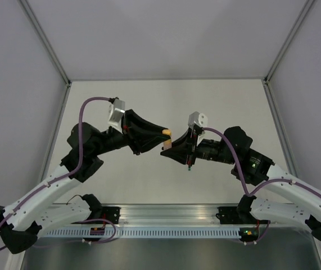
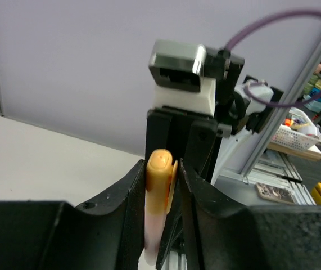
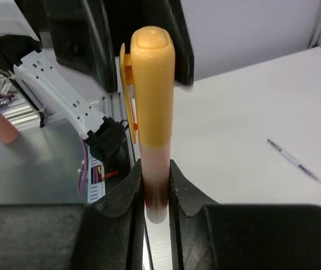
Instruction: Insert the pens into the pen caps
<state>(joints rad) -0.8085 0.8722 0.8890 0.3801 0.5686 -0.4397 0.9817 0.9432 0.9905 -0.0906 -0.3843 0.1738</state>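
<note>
Left end effector [image 1: 161, 132] — opening, right end effector [image 1: 168, 146] — clamped

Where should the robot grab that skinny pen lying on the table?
Around the middle of the skinny pen, coming straight down from above with the jaws either side of it. It lies flat on the table, long and very thin, so a sideways approach would likely just push it.
</note>
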